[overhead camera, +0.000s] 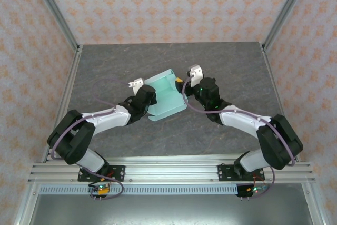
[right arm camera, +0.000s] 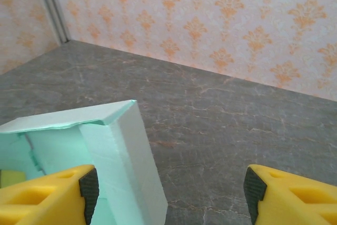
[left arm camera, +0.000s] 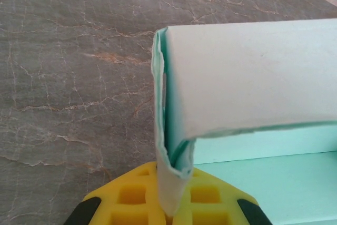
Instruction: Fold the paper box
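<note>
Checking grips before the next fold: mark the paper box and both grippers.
paper box (overhead camera: 167, 97), top external view, its inner floor.
left gripper (left arm camera: 169, 209), left wrist view, where it pinches the box wall.
right gripper (right arm camera: 171, 191), right wrist view, between open fingers.

We see grey marbled tabletop (overhead camera: 174, 61), brown-veined; cream wallpaper (overhead camera: 168, 3), orange floral motif, on three sides; metal corner posts (overhead camera: 57, 11); aluminium rail (overhead camera: 174, 171) at near edge.

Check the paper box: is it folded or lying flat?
Partly folded: the paper box has walls raised from its base like an open tray, and its top is not closed.
</note>
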